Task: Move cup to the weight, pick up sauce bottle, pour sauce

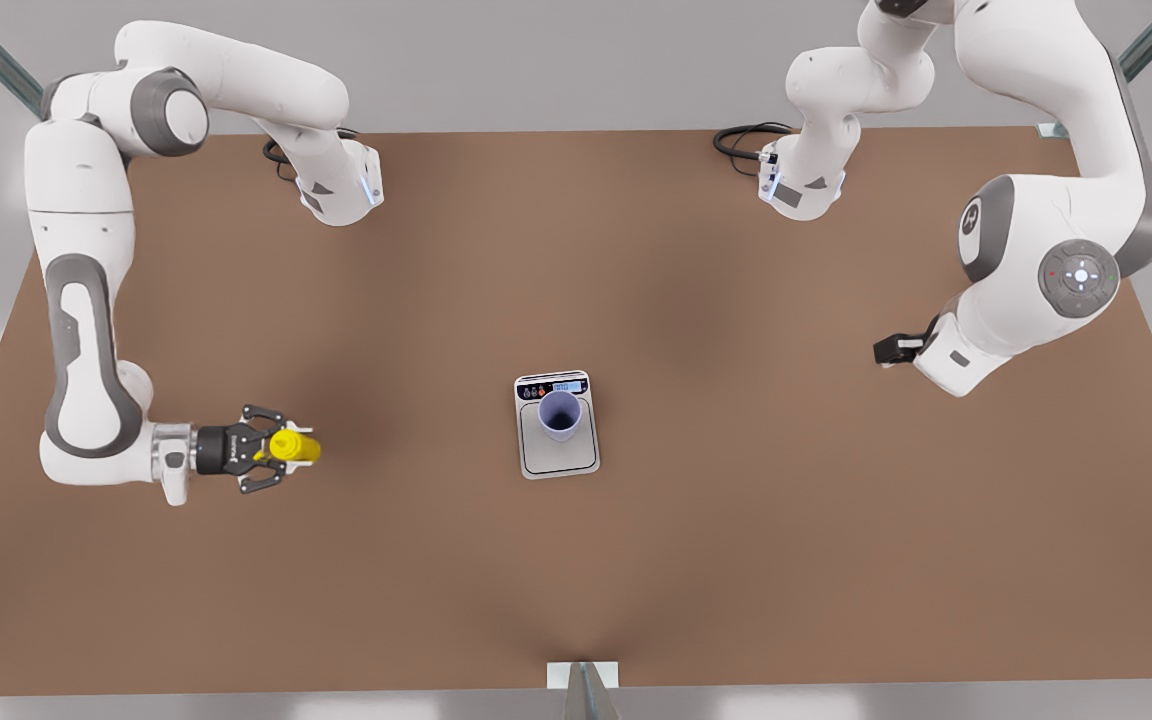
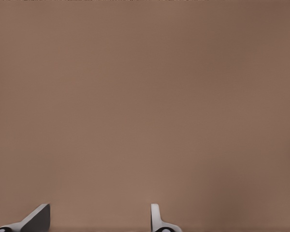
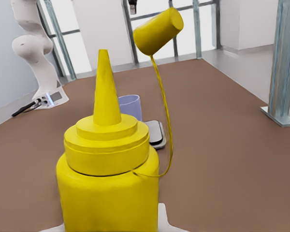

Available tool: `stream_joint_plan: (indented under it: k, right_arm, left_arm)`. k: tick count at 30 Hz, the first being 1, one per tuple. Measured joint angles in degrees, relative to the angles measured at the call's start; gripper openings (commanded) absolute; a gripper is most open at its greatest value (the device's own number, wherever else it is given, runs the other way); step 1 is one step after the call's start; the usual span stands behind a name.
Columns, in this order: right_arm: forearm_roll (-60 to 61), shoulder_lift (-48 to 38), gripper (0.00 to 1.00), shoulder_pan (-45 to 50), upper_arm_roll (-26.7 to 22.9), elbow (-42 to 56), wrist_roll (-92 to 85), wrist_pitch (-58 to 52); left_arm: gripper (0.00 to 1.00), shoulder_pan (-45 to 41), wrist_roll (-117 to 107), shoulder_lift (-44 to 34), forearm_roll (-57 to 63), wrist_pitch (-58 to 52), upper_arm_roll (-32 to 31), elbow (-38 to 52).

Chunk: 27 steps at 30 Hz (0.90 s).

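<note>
The pale lavender cup (image 1: 559, 415) stands upright on the silver-grey weight (image 1: 561, 458), near its display end. The cup (image 3: 129, 107) and the weight (image 3: 155, 133) also appear behind the bottle in the right wrist view. My right gripper (image 1: 274, 447), at the front view's left, lies level over the table and is shut on the yellow sauce bottle (image 1: 292, 446). The sauce bottle (image 3: 106, 164) stands upright, nozzle bare, with its cap (image 3: 158, 31) hanging off on a thin tether. At the front view's right, my left gripper (image 1: 896, 348) waits above the table, its fingers (image 2: 157, 220) open over bare brown surface.
The brown table (image 1: 736, 520) stretches between the bottle and the weight. Black cables (image 1: 744, 140) lie by the arm bases along the far edge. A metal bracket (image 1: 583, 680) sits at the near edge, and grey frame posts (image 3: 286, 63) rise beyond the table.
</note>
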Motion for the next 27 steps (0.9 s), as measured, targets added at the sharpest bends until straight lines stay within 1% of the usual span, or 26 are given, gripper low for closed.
stream_joint_plan:
  k: [5,10,27]
  right_arm:
    - [0.2,0.6,0.58,-0.7,-0.1,0.3,-3.8,-0.3]
    - [0.0,3.0,0.58,-1.1,-0.1,0.9,-6.5,-0.1]
    - [-0.7,7.9,0.59,-1.1,-0.5,1.6,-10.3,0.0]
  left_arm:
    - [1.00,0.0,0.0,0.0,0.0,0.0,0.0,0.0]
    - [1.00,0.0,0.0,0.0,0.0,0.1,0.0,0.0]
    - [1.00,-0.1,0.0,0.0,0.1,0.0,-0.1,0.0]
